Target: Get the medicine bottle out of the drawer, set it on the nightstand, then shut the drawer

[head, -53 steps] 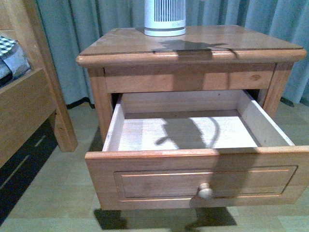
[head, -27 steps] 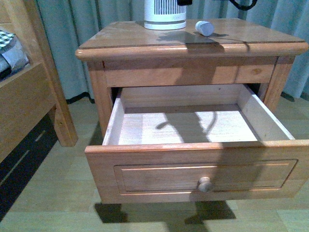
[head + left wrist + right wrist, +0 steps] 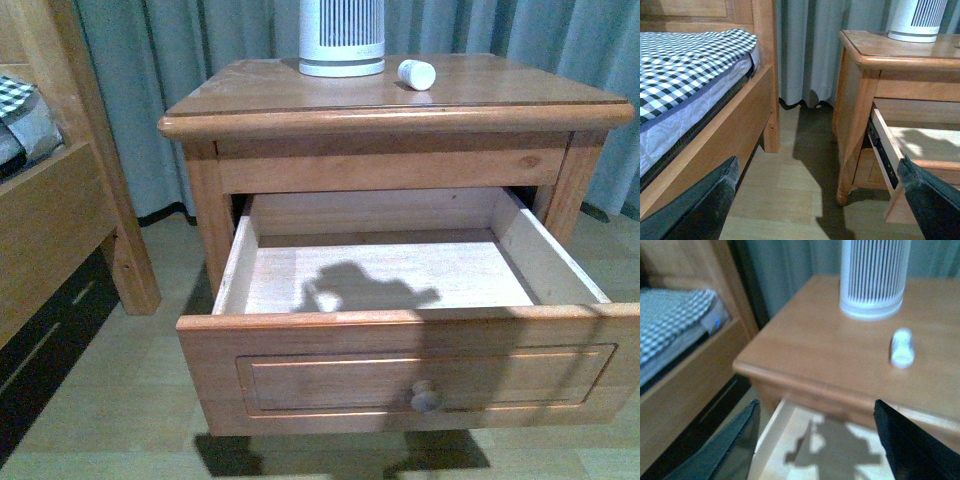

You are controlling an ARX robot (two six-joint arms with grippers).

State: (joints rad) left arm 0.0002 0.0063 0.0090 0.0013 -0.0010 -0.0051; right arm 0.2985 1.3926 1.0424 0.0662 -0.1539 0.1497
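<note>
- medicine bottle (image 3: 417, 74) lying on its side on the nightstand (image 3: 300, 95), just beside the white ribbed device (image 3: 342, 37)
- drawer (image 3: 420, 375) pulled wide out
- left gripper (image 3: 815, 200) and right gripper (image 3: 815, 440) both spread, holding nothing

Medicine bottle (image 3: 417, 74) on nightstand (image 3: 300, 100); drawer (image 3: 400, 370) open below.

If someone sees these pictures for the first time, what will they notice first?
The drawer stands pulled far out of the nightstand, its pale interior holding only a shadow. On the nightstand's top, the small white medicine bottle lies on its side beside a tall white ribbed device. A bed with checked bedding stands to the left.
</note>
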